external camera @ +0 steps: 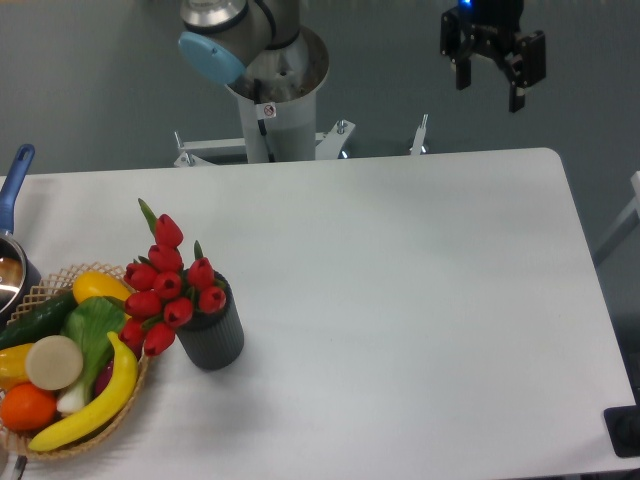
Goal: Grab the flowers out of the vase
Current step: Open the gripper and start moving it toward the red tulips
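Flowers (pixel 165 285) in vase (pixel 212 335), leaning left over basket (pixel 60 440) rim near table (pixel 420 300) left edge. Gripper (pixel 492 78) high beyond far edge, fingers spread, nothing held. Broad bare tabletop between. Pot (pixel 10 250) at left edge.

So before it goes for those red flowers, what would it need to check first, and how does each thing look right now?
1. Gripper empty: ok, nothing between its fingers.
2. Gripper open: ok, fingers stand apart.
3. Flowers in the vase: ok, leaning left over its rim.
4. Vase upright on the table: ok.
5. Room around the flowers: not ok, the buds overhang the fruit basket beside them.
6. Gripper near the flowers: not ok, it hangs far off, past the table's back right edge.
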